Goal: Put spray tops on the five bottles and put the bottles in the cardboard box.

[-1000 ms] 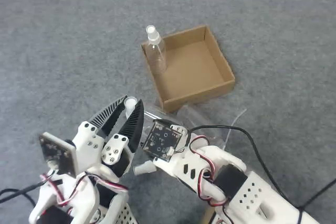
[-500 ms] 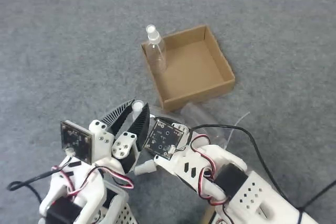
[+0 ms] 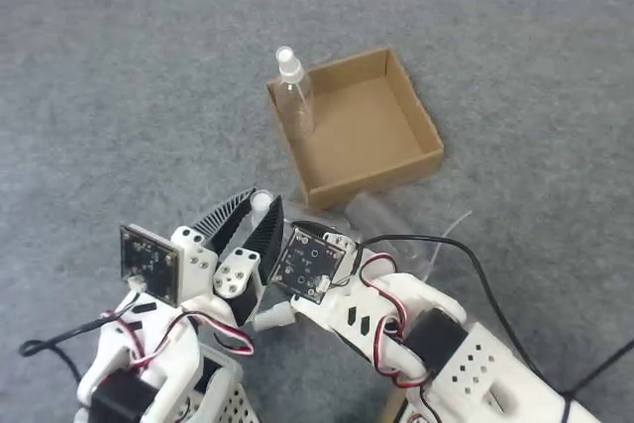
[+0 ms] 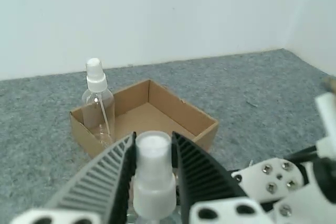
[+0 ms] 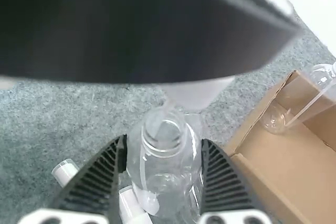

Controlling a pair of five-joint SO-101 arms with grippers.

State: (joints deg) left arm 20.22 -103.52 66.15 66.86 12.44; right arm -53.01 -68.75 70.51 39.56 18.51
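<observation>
Bottle (image 5: 165, 174), frame centre, sits clamped in right gripper (image 5: 164, 148) so left gripper (image 4: 153, 141), pinching a spray top (image 4: 153, 184), can seat it.

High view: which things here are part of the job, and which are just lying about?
Part of the job: box; capped bottle standing in its corner; spray top in the left gripper; open bottle in the right gripper; loose tops on the carpet; clear bottles beside the box.
Lying about: black cable.
</observation>
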